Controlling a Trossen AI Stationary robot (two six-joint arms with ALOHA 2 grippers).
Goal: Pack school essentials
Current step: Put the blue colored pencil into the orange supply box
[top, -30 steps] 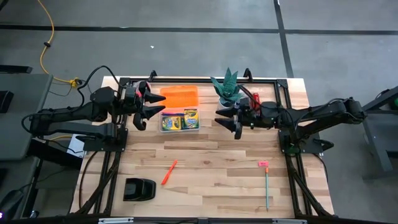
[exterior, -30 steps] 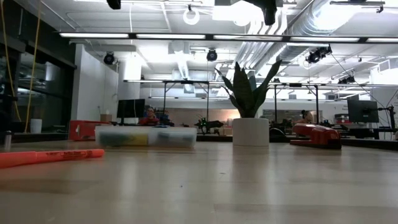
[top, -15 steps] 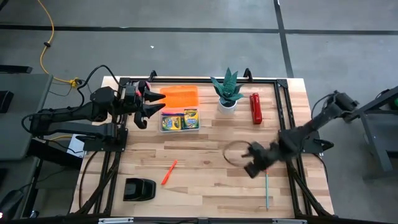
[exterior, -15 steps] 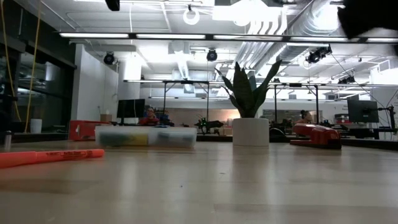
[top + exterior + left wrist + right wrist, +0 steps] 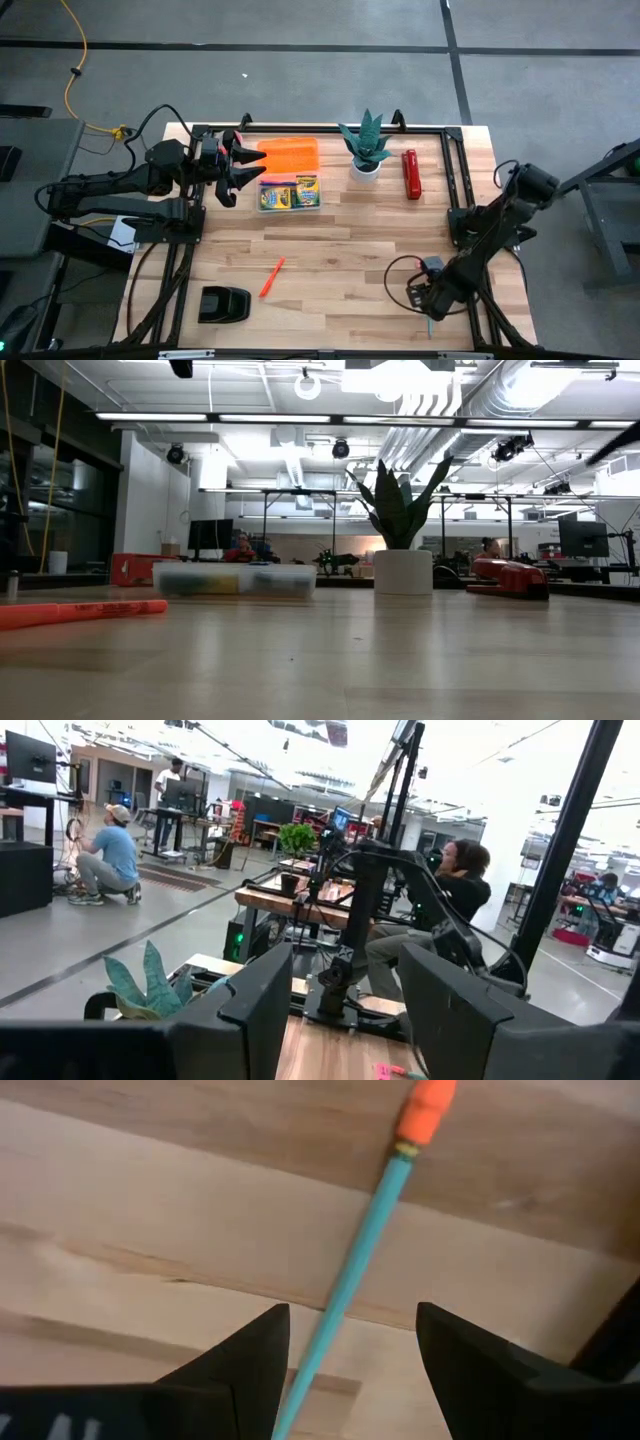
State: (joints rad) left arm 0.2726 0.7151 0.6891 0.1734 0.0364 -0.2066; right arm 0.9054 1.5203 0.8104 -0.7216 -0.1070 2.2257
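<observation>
My right gripper hangs open and empty over the teal pencil, fingers either side, ready to pick it. My left gripper, open and empty, waits beside the clear box.

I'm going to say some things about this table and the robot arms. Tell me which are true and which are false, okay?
1. The right gripper is open above the teal pencil. True.
2. The pencil is already gripped. False: it lies on the table between the open fingers, untouched.
3. The crayon boxes sit in a clear container. True.
4. The left gripper holds the orange marker. False: it is open near the container, and the marker lies alone on the table.
5. The plant has tipped over. False: it stands upright.
</observation>
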